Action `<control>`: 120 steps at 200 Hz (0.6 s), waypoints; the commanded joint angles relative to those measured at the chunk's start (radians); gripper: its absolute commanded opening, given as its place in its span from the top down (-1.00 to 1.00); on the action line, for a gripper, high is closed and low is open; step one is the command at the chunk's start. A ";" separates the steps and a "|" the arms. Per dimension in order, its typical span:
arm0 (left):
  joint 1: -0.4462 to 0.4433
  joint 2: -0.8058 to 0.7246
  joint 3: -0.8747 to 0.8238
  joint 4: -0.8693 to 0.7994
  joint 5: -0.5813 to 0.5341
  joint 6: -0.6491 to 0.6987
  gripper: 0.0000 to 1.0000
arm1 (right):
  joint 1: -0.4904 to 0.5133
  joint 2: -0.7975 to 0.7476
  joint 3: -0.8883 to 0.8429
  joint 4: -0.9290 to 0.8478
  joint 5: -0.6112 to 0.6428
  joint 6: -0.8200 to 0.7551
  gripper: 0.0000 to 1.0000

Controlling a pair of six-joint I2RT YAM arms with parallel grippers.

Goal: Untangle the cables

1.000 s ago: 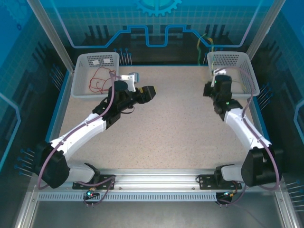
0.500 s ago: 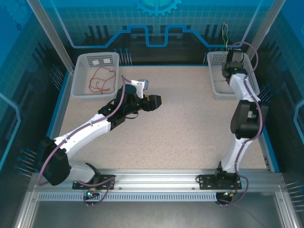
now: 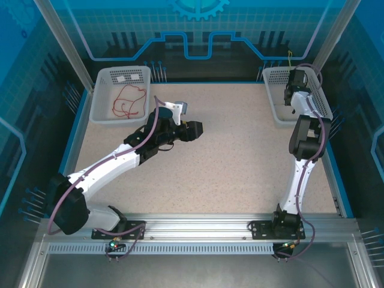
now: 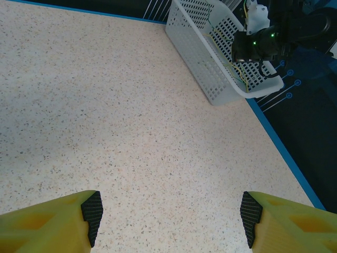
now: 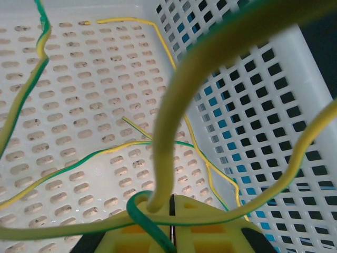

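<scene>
From above, a thin red cable [image 3: 128, 102] lies in loose, wavy loops inside a white perforated plastic basket [image 3: 102, 90] at the far left corner of the speckled beige tabletop [image 3: 240, 162]. Its loops run roughly far to near. Over a second white perforated basket [image 3: 275, 108] at the far right, the right gripper [image 3: 290, 96] hangs, with a hair-thin yellow-and-green cable [image 3: 290, 58] rising almost upright above it. The left gripper [image 3: 193, 128] hovers above bare table, pointing right.

In the left wrist view, the left gripper [image 4: 171, 221] has its yellow, black-padded fingers [image 4: 90, 216] spread wide with nothing between them. The right basket [image 4: 200, 58] sits tilted, with yellow-and-green strands [image 4: 238, 71] hanging down its slotted wall below the black right gripper [image 4: 258, 46].

In the right wrist view, the right gripper [image 5: 171, 211] has its yellow fingers pressed together, pinching yellow-and-green strands [image 5: 168, 121]. One arches up in a blurred loop. Others trail in kinks across the slotted basket floor [image 5: 79, 79].
</scene>
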 commanded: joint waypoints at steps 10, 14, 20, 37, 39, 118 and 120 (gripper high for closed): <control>-0.005 -0.023 -0.019 0.007 -0.024 0.025 -0.46 | -0.015 0.020 0.024 -0.035 -0.013 0.031 0.61; -0.004 -0.024 -0.021 0.010 -0.027 0.025 -0.46 | -0.015 0.020 0.022 -0.035 -0.017 0.033 0.54; -0.004 -0.025 -0.025 0.012 -0.028 0.024 -0.47 | -0.015 0.020 0.022 -0.038 -0.026 0.037 0.29; -0.004 -0.025 -0.030 0.014 -0.031 0.025 -0.47 | -0.010 -0.004 0.014 -0.037 -0.027 0.045 -0.14; -0.004 -0.025 -0.029 0.013 -0.031 0.026 -0.48 | -0.010 -0.007 0.013 -0.037 -0.027 0.046 -0.14; -0.005 -0.028 -0.041 0.007 -0.044 0.035 -0.51 | 0.011 -0.146 -0.059 -0.042 0.036 0.082 -0.60; -0.004 -0.028 -0.042 0.008 -0.045 0.037 -0.51 | 0.011 -0.150 -0.063 -0.041 0.035 0.083 -0.61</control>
